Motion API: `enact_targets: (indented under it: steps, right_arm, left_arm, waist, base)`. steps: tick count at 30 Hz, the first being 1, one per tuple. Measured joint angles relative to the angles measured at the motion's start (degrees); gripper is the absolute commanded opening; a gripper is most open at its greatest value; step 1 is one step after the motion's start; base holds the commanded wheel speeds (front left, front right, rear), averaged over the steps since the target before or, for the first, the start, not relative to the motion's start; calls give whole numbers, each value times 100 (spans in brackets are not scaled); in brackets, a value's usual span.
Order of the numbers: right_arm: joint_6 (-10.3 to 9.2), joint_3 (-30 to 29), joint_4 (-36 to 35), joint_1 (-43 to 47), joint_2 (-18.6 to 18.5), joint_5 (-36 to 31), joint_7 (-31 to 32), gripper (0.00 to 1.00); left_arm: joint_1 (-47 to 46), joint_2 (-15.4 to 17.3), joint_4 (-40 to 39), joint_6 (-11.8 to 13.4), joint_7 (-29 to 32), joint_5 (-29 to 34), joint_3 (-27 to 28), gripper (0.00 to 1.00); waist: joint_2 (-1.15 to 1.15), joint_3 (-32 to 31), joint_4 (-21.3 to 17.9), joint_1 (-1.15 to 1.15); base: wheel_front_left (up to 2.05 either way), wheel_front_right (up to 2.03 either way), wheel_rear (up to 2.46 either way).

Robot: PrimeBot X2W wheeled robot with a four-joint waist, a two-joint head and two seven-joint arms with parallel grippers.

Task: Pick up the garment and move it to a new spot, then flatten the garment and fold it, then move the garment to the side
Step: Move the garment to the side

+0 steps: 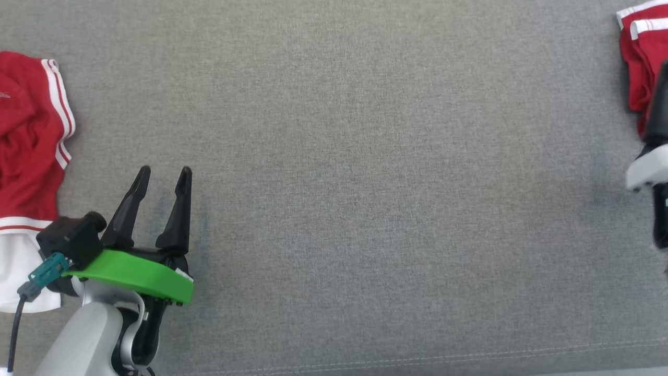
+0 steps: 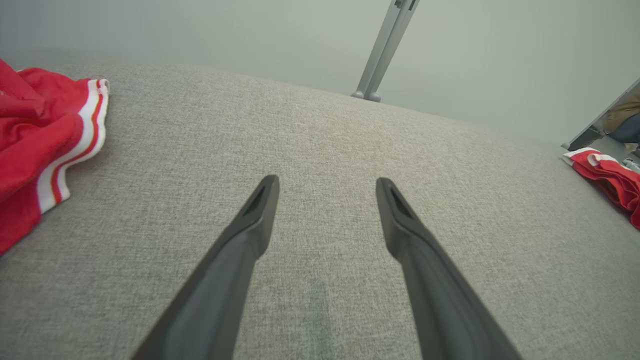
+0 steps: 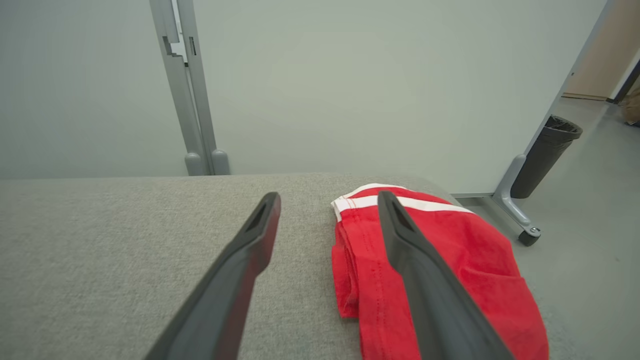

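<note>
just beyond folded garment (image 3: pixel 480 270), dark bin (image 3: pixel 546 155)

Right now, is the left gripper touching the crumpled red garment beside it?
Apart. The left wrist view shows a strip of bare grey surface between the open left gripper and the red garment.

Crumpled red garment (image 1: pixel 26 136) cut by head view's left edge, folded red garment (image 1: pixel 633 68) partly behind cropped right arm (image 1: pixel 648 171)

Head camera looks straight down; wrist cameras skim the same grey surface (image 1: pixel 365 156).
</note>
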Motion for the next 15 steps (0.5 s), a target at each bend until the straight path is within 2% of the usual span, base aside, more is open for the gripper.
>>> enact_targets:
  steps: [5,11,15]
  right_arm:
    - [1,240,18,532,307,-35,-1,100]
    - [0,186,171,1358,626,-46,-53,100]
    - [-1,278,201,1734,842,-141,-78,100]
  left_arm:
    - [201,-8,246,0,-44,21,25,100]
    - [524,-185,613,-1,-93,21,62,100]
    - [737,-189,801,-1,-94,23,90,100]
  waist:
    - [0,-322,55,0]
    - [0,-879,214,0]
    - [0,-1189,348,0]
  base:
    - [0,0,0]
    - [0,0,0]
    - [0,0,0]
